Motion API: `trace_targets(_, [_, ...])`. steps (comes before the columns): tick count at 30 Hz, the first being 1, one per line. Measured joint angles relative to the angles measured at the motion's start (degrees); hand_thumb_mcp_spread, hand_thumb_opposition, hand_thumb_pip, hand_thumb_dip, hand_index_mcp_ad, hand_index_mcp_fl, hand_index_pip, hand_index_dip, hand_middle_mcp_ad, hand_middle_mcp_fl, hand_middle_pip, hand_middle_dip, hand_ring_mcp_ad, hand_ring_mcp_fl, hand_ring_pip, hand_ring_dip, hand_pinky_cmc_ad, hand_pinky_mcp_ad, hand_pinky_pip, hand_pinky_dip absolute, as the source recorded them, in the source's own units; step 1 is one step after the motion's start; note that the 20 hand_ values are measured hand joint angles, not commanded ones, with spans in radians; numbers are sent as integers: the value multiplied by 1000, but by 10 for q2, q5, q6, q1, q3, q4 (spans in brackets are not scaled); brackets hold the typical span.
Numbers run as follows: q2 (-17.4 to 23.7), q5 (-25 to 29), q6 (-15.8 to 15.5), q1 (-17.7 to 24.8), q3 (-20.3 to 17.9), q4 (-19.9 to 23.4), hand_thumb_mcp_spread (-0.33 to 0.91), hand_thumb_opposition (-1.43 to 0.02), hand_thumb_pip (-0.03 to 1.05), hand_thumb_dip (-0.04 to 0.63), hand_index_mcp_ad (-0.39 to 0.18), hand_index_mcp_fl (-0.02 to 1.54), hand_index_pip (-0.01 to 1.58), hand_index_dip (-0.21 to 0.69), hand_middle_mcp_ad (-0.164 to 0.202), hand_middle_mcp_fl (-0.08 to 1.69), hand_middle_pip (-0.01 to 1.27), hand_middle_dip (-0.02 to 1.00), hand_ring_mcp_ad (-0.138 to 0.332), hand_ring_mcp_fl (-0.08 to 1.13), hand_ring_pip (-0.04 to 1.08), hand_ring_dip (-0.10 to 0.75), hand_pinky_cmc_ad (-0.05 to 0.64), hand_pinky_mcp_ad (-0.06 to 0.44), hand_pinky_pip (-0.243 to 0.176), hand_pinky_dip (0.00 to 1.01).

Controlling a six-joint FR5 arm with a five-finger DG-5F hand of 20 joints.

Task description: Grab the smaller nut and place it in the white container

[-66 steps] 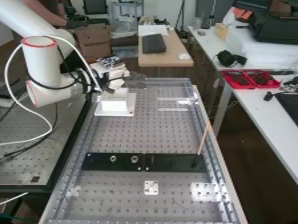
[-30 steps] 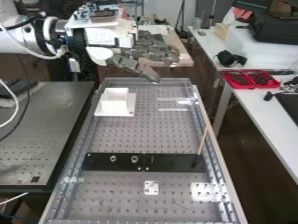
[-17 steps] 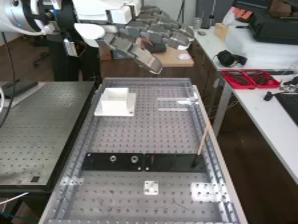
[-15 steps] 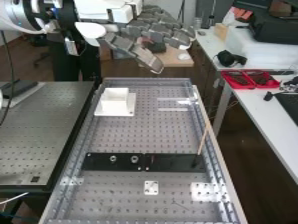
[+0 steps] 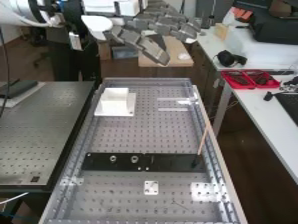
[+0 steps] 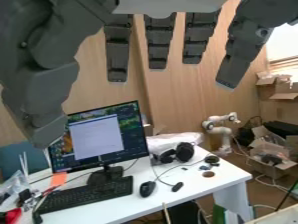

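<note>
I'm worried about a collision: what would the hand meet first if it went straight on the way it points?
From the hand, the way looks free up to the white desk, probably met first, though depth is unclear.

This is a robotics lab, set up partly like an office. A white robot arm (image 5: 14,15) stands over a metal bench (image 5: 126,136) drilled with rows of holes, and a second arm (image 6: 219,129) stands across the room. A white desk (image 6: 223,176) holds a monitor (image 6: 100,135), a keyboard (image 6: 86,196), a mouse (image 6: 148,188) and headphones (image 6: 185,151); cardboard boxes (image 6: 286,91) are stacked near the window.
</note>
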Motion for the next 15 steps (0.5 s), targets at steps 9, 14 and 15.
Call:
trace_targets(9, [1,-7,1,-2,1,-3,208,-764,578,141,-169,40,628,45,52,21,133,288,145,3,94,134,447,344,-105,565])
trace_targets(14, [-1,-12,2,-5,2,-8,211,-764,565,145,-169,37,618,45,52,21,129,288,145,3,94,134,447,344,-105,565])
trace_targets(15, [-1,-13,2,-5,3,-9,208,-764,565,145,-169,40,611,45,52,21,129,288,145,3,94,134,447,344,-105,565])
